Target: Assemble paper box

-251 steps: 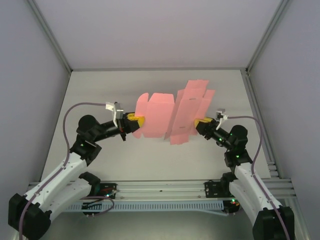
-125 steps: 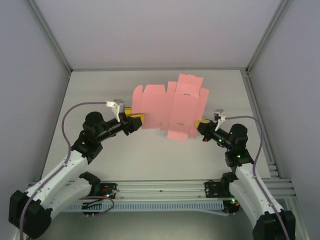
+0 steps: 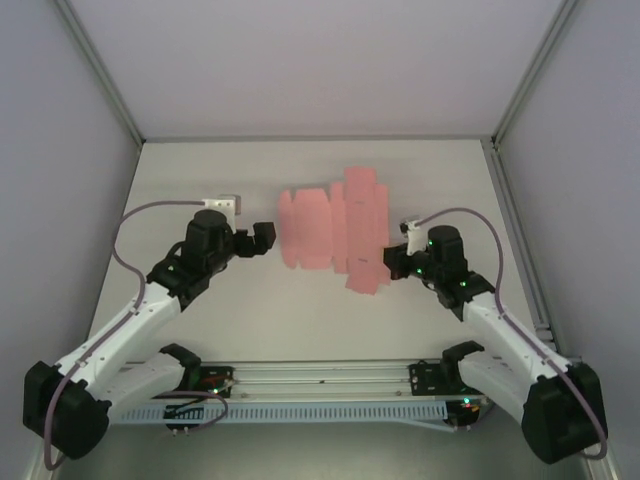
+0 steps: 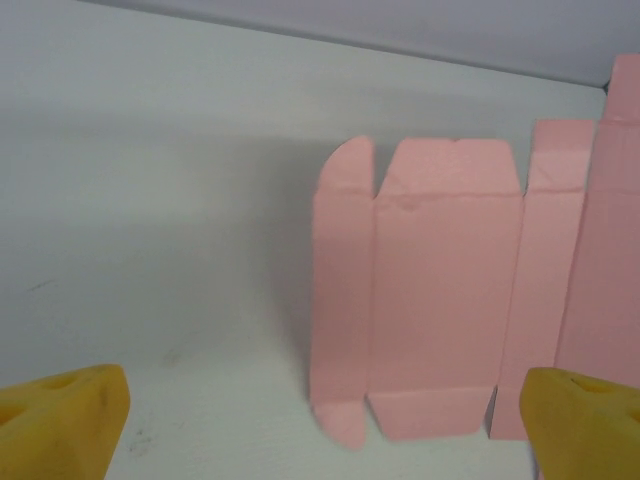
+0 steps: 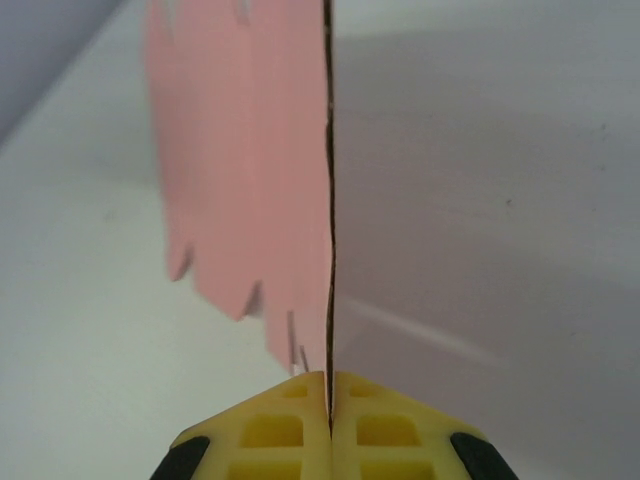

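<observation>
The paper box [image 3: 335, 228] is a flat pink die-cut sheet with flaps, spread out low over the middle of the table. My right gripper [image 3: 391, 263] is shut on the sheet's right edge. In the right wrist view the sheet [image 5: 245, 170] runs edge-on out of the closed yellow fingertips [image 5: 300, 425] of that gripper [image 5: 328, 385]. My left gripper [image 3: 266, 238] stands open just left of the sheet, apart from it. In the left wrist view the sheet's panels [image 4: 445, 290] lie ahead, with the gripper [image 4: 325, 415] spread wide and each yellow fingertip [image 4: 65, 410] at a bottom corner.
The white table [image 3: 200, 180] is enclosed by grey walls on the left, back and right. An aluminium rail [image 3: 320, 375] with both arm bases runs along the near edge. Purple cables loop from each wrist.
The left gripper has let go of the sheet, opened and drawn back to the left. The sheet has dropped from raised and tilted to nearly flat, still in the right gripper.
</observation>
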